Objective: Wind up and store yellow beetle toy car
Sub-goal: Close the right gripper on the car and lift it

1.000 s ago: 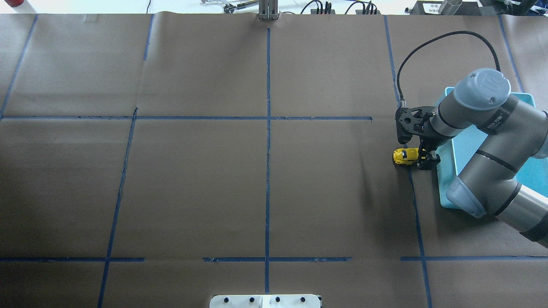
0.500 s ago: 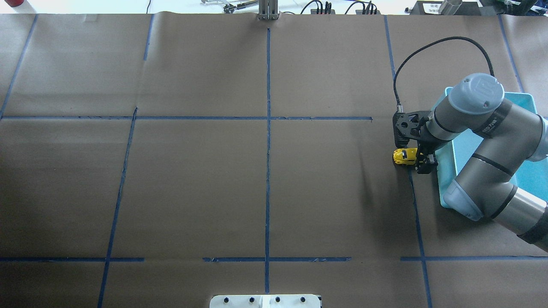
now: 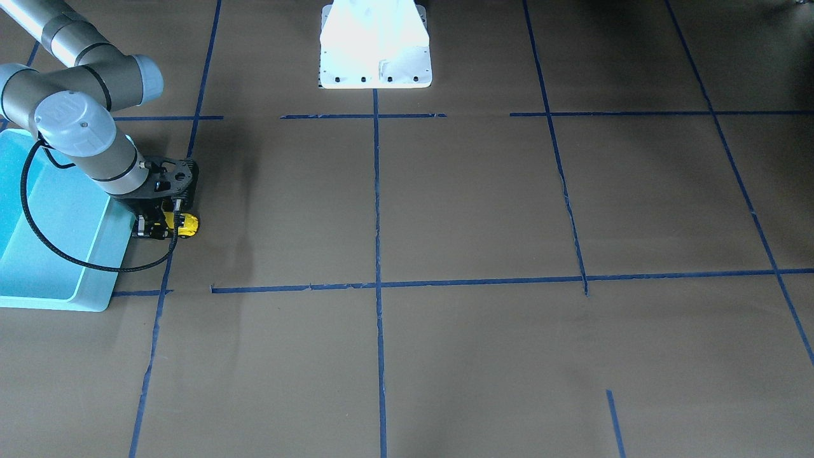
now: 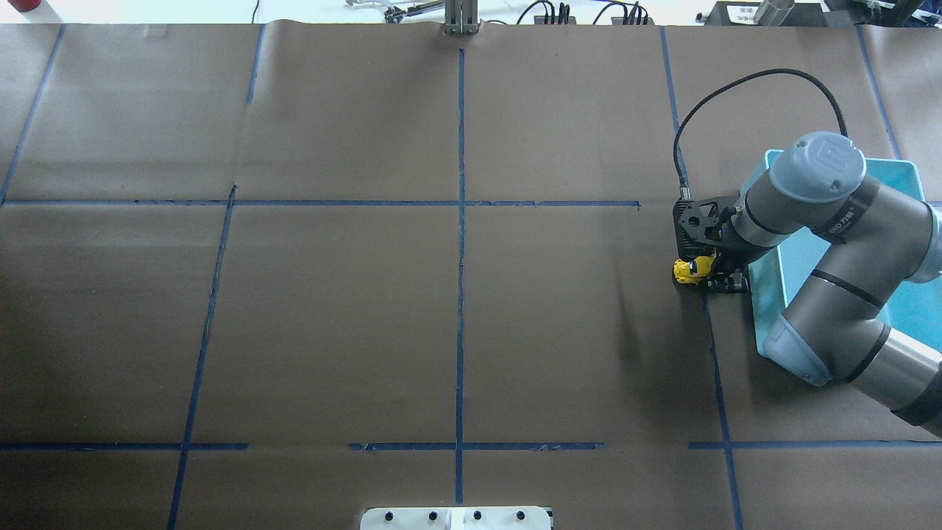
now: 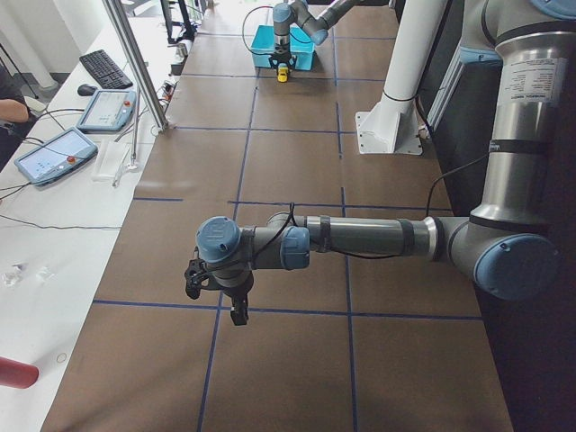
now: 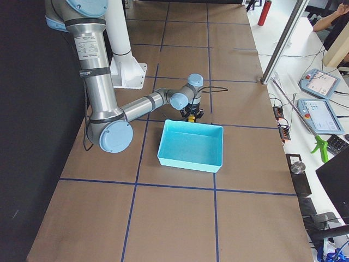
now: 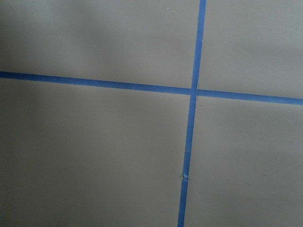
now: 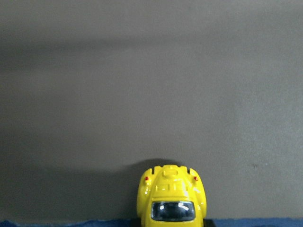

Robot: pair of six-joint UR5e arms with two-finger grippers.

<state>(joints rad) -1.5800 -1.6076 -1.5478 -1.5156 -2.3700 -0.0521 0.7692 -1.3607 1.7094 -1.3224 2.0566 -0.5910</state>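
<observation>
One bin [image 3: 57,299] flanks right end effector [image 4: 712,277] over yellow beetle toy car [image 4: 687,271]; grip unclear.

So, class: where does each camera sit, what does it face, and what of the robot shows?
Front-facing: across the table, facing the base; right arm.
Overhead: behind the base, looking down; right arm.
Exterior left: table's left end; left arm near.
Exterior right: table's right end; right arm near.
Left wrist: over taped table; none.
Right wrist: low, facing yellow beetle toy car; none.
Shared: overhead, front-facing show car beside turquoise bin.

Papered table [image 4: 331,309] bears tape lines [image 4: 461,294], turquoise bin [image 4: 767,309], yellow beetle toy car [image 4: 688,271].
</observation>
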